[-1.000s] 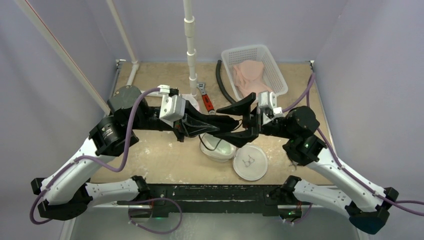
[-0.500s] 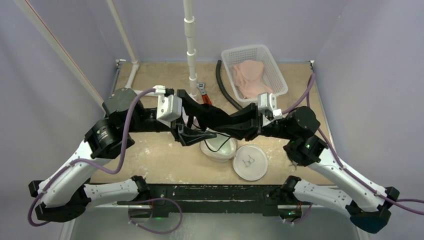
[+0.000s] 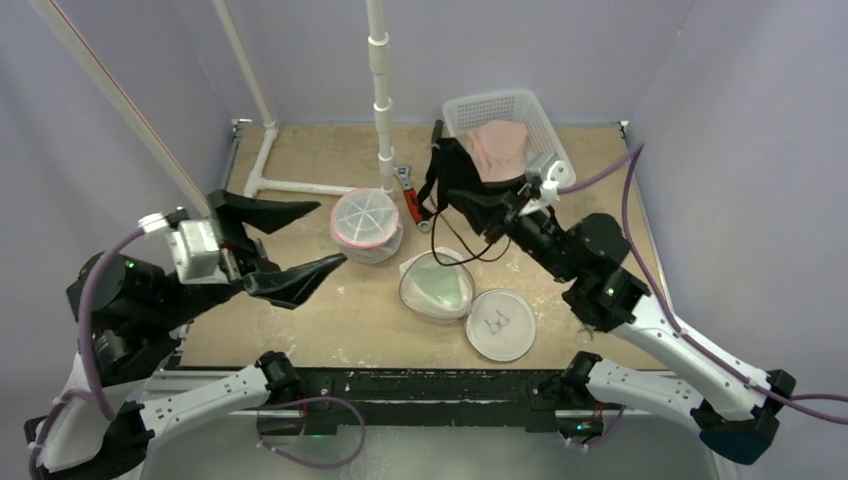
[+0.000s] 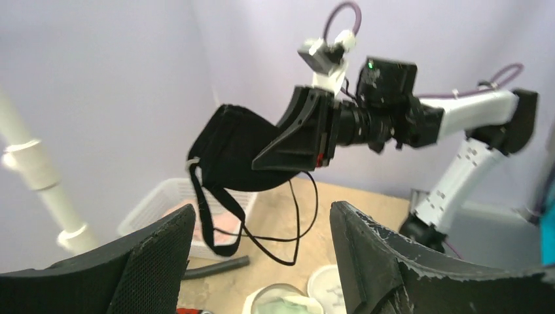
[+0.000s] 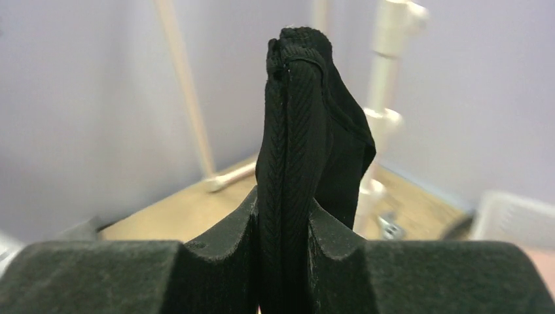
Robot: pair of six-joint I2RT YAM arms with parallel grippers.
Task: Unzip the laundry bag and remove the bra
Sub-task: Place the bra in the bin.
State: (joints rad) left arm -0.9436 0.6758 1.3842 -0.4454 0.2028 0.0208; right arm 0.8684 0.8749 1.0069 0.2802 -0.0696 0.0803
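Note:
My right gripper [image 3: 472, 201] is shut on a black bra [image 3: 448, 166] and holds it in the air in front of the white basket, straps dangling toward the table. In the right wrist view the folded bra [image 5: 294, 131] is pinched between the pads of the right gripper [image 5: 283, 222]. The left gripper [image 3: 330, 234] stands open and empty at the left, well away from it. The left wrist view shows the bra [image 4: 235, 154] hanging beyond my open left gripper [image 4: 262, 209]. The round white laundry bag [image 3: 437, 286] lies open mid-table, its flap [image 3: 500, 323] beside it.
A white basket [image 3: 558, 160] with pink garments stands at the back right. A second round, pink-rimmed bag [image 3: 365, 222] sits left of centre. A red wrench [image 3: 412, 202], a black hose [image 3: 438, 160] and an upright white pipe [image 3: 380, 90] are at the back.
The left gripper let go of the bra, opened and drew back to the left. The right gripper shut on the bra and carried it back toward the basket.

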